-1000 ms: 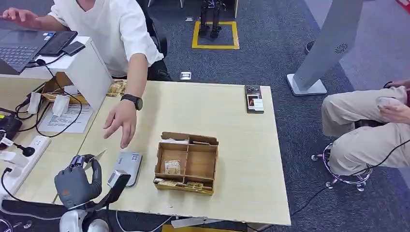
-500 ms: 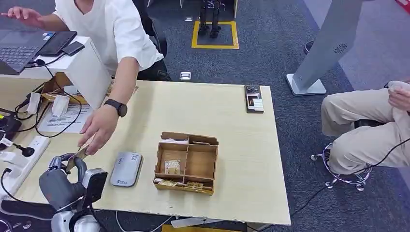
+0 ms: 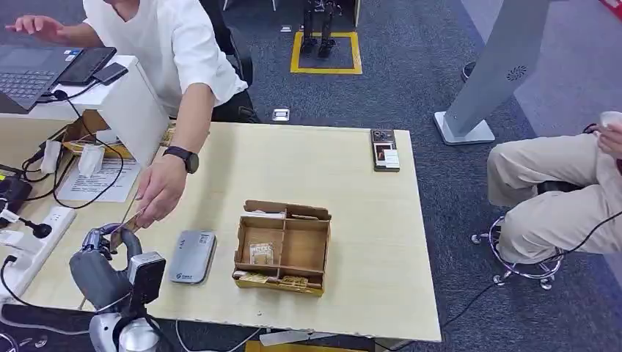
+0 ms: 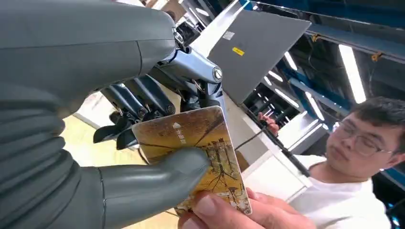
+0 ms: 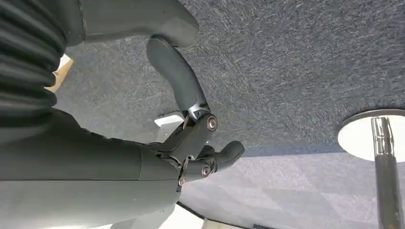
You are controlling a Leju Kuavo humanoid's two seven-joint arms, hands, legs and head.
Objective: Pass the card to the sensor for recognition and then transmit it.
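The left hand (image 3: pixel 103 265) is raised over the near left corner of the table (image 3: pixel 352 293), to the left of the grey card reader (image 3: pixel 191 256). It grips the card (image 4: pixel 193 152) between its thick thumb and darker fingers (image 4: pixel 138 102) — the wrist view shows the thumb pressed flat on the card's printed yellow-brown face. A person's hand (image 3: pixel 160 192) reaches in from the far side of the reader and pinches the same card at its other end, so both hold it at once; the person's fingertips (image 4: pixel 215 210) lie against the card's edge just beside the robot's thumb. From the head view the card (image 3: pixel 126 224) shows as a thin sliver between the two hands, above the table and left of the reader, not touching it.

The right hand (image 5: pixel 191 143) hangs over grey carpet, its fingers curled partly inward with nothing in them; the thumb meets the index fingertip.

Right of the reader sits an open cardboard box (image 3: pixel 283 247) with compartments, one holding a small packet. Far beyond the reader, near the table's back edge, lies a phone (image 3: pixel 385 149). Left of the reader, past the table's edge, are a power strip (image 3: pixel 29 238) and cables — a laptop (image 3: pixel 29 73) stands farther back.
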